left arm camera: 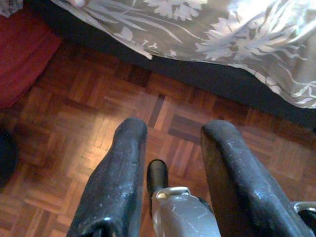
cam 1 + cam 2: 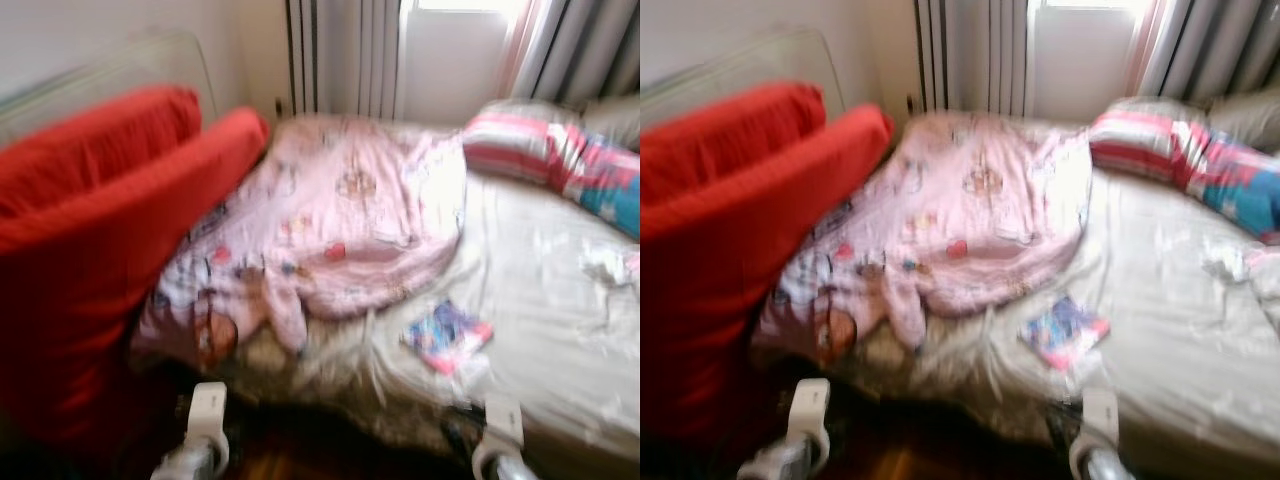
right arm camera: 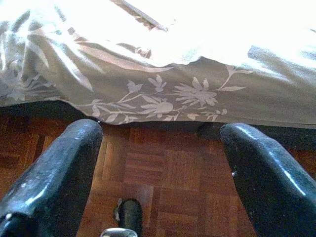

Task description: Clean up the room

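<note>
Pink crumpled quilt awaits straightening: bring the parted, empty left gripper and right gripper to its near edge.

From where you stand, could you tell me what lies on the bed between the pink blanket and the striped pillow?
In the left eye view, the pink blanket reaches almost to the striped pillow; between them is just a narrow strip of bare pale sheet.

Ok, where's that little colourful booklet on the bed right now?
The booklet lies flat on the grey floral bedsheet near the bed's front edge, just right of the crumpled pink blanket and ahead of the right gripper.
</note>
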Controlling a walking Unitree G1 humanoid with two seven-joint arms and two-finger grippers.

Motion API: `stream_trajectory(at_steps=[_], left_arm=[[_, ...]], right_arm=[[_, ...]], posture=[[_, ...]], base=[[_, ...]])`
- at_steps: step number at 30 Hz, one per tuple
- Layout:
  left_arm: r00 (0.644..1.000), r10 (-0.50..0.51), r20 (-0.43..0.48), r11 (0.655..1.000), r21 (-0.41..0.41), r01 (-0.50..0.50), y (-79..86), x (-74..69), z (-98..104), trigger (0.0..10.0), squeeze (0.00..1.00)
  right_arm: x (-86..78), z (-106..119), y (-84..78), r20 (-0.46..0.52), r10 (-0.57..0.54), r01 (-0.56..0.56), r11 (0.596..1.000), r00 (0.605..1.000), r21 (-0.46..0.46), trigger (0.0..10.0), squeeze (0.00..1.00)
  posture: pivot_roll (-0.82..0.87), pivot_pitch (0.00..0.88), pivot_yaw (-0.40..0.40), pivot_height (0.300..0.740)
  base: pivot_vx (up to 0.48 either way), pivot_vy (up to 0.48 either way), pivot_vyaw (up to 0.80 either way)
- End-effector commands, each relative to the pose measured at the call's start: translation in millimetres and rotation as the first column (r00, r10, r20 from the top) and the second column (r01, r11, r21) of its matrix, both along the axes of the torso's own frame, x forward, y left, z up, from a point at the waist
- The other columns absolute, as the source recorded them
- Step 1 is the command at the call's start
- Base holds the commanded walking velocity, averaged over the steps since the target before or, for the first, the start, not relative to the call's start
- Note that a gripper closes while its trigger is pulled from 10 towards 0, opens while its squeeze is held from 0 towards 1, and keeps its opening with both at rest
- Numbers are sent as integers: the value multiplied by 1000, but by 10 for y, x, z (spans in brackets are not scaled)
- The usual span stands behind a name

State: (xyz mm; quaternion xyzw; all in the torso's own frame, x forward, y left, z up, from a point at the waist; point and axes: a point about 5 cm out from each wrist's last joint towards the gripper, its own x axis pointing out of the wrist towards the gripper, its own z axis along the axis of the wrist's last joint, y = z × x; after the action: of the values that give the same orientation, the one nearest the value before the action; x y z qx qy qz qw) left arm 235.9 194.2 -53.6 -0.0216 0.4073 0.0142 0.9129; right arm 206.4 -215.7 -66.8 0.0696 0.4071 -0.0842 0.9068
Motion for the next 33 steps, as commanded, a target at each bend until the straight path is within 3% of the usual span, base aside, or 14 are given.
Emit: stream_trajectory(at_steps=[1,13,33], left_arm=[[1000,9,-1,1000,4,-9,36,1,6,10000,0],[1000,12,-2,1000,-4,-12,35,4,7,10000,0],[1000,12,-11,1000,-10,-12,-3,-21,-16,10000,0]], right_arm=[[18,4,30,5,1,-1,1000,1000,10,10000,0],[16,2,28,5,-22,22,1000,1000,14,10000,0],[-7,-6,10,9,-47,46,999,999,28,10000,0]], posture=[[-7,0,-37,740],[-8,0,-35,740],[-5,0,-30,740]], base=[[0,0,0],[0,0,0],[273,0,0]])
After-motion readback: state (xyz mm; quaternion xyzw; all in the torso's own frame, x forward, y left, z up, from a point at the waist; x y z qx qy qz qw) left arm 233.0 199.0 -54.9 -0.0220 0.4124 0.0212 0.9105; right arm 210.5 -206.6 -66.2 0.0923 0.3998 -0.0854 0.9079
